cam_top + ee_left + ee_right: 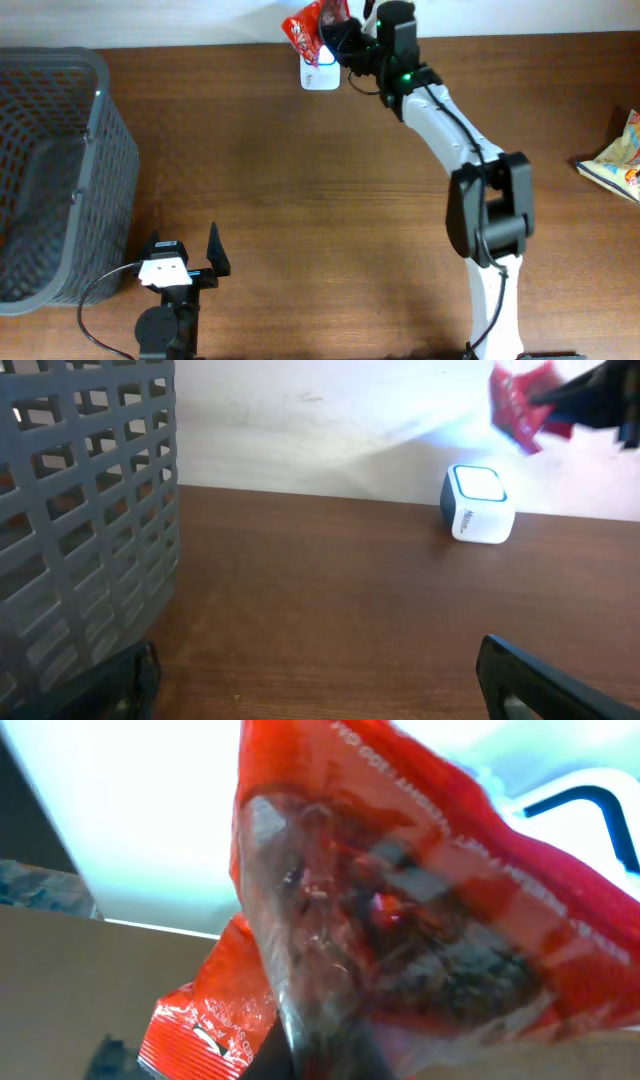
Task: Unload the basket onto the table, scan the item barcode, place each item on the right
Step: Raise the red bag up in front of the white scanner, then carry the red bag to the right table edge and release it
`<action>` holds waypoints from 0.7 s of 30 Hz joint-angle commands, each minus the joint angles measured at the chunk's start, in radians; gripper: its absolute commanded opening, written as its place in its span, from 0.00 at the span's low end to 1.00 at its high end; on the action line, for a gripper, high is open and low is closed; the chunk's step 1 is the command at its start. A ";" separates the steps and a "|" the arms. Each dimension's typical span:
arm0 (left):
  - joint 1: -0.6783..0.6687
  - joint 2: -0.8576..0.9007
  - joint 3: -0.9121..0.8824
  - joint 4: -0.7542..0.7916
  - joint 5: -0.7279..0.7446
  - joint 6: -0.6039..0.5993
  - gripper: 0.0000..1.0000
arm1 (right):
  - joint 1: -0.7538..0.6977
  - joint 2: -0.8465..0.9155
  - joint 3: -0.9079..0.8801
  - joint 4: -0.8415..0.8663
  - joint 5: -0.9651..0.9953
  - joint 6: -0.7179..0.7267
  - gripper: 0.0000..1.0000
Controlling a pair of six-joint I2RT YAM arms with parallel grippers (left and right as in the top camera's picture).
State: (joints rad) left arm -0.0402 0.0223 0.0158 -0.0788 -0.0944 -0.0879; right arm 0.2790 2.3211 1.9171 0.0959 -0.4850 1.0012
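Soft, even light falls on the brown surface [300, 200], and shadows are faint. The white scanner [477, 503] glows, casting bluish glare on the far wall [320, 440]. In the right wrist view the red snack packet [400, 920] sits blurred, very close, against blown-out white.

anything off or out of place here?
Nothing stands out. The right hand holds the red packet above the scanner at the far edge; basket upright at left, yellow packet at the right edge. No spills.
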 commanded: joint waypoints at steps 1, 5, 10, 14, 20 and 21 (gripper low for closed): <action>-0.005 -0.004 -0.007 0.002 0.000 -0.005 0.99 | 0.016 0.060 0.024 0.043 0.031 0.002 0.04; -0.005 -0.004 -0.007 0.002 0.000 -0.005 0.99 | 0.016 0.090 0.024 0.043 0.044 -0.001 0.04; -0.005 -0.004 -0.007 0.002 0.000 -0.005 0.99 | 0.014 0.093 0.062 0.021 0.020 -0.090 0.04; -0.005 -0.004 -0.007 0.002 0.000 -0.005 0.99 | -0.005 0.089 0.239 -0.232 0.042 -0.222 0.04; -0.005 -0.004 -0.007 0.002 0.000 -0.005 0.99 | -0.095 0.086 0.619 -0.741 0.185 -0.291 0.04; -0.005 -0.004 -0.007 0.002 0.000 -0.005 0.99 | -0.124 0.086 0.674 -0.811 0.187 -0.291 0.04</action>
State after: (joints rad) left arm -0.0402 0.0223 0.0158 -0.0788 -0.0944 -0.0879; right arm 0.2466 2.4268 2.4187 -0.5934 -0.3767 0.7673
